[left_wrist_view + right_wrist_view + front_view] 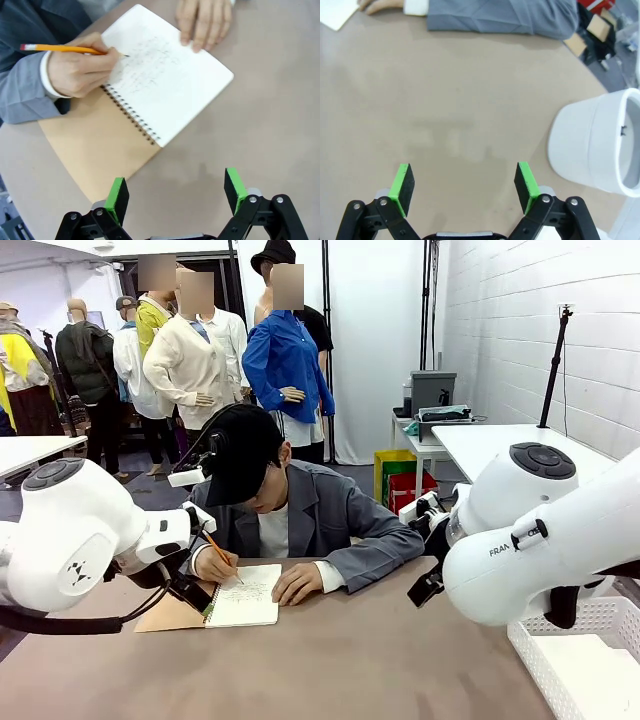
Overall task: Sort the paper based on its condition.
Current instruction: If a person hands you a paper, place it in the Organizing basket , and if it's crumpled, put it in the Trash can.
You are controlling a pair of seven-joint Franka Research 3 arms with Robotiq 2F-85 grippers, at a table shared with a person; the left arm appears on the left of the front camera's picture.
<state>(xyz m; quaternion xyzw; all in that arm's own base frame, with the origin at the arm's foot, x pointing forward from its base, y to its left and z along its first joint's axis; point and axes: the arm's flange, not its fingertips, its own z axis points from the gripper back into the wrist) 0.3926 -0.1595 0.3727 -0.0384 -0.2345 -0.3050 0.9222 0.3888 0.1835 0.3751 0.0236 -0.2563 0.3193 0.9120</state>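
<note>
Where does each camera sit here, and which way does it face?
Front: fixed between left arm and right arm, facing across the table at the person writing.
Left wrist: looks down on the notebook; left gripper open.
Right wrist: looks down on table and sleeve; right gripper open.
Shared: the notebook, in front and left wrist views.

In the front view my left arm [70, 540] covers part of the notebook [245, 598], and its scribbles are too faint to read. The basket [550, 665] runs off the bottom-right corner, partly behind my right arm [540, 540]. In the right wrist view a white page corner [337, 15] is cut by the top-left edge; bound or loose, I can't tell. The bottom edge cuts my left gripper [176, 189] at its knuckles.
</note>
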